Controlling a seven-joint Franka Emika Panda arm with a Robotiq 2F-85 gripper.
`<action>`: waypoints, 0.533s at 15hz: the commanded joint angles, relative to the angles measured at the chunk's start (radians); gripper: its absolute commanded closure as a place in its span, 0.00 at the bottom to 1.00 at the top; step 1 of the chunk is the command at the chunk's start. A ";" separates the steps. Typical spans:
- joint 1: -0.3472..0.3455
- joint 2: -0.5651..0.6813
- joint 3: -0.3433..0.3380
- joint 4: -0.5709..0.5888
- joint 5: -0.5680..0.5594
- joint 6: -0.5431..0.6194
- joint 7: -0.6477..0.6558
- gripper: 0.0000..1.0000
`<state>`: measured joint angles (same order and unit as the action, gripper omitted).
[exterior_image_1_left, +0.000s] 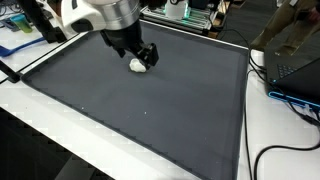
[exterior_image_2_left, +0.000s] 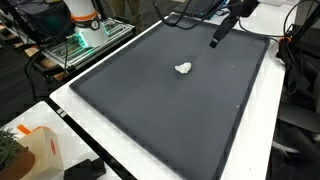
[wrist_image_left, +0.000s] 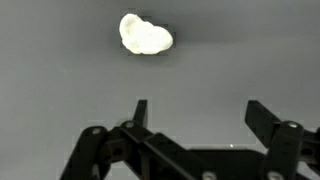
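Lighting: even and diffuse in both exterior views, moderately bright. Mat (exterior_image_1_left: 150, 120) matte, uniformly lit. Wrist view dimmer and grey. White lump (wrist_image_left: 146, 34) at 12 o'clock is overexposed, with soft edges and a faint shadow band alongside. Gripper (wrist_image_left: 197, 105) at 6 o'clock is nearly a silhouette. All frames coarse, slightly blurred.

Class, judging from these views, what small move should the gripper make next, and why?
Probably shift the open gripper over the white lump: in the wrist view it lies on the dark mat beyond the fingertips, off centre.
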<state>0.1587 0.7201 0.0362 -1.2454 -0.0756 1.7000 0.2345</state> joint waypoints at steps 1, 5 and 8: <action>0.000 -0.165 0.009 -0.237 0.063 0.044 0.053 0.00; 0.018 -0.159 0.000 -0.212 0.030 0.019 0.091 0.00; 0.023 -0.228 0.002 -0.300 0.027 0.052 0.116 0.00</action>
<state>0.1797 0.4907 0.0400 -1.5486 -0.0493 1.7547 0.3508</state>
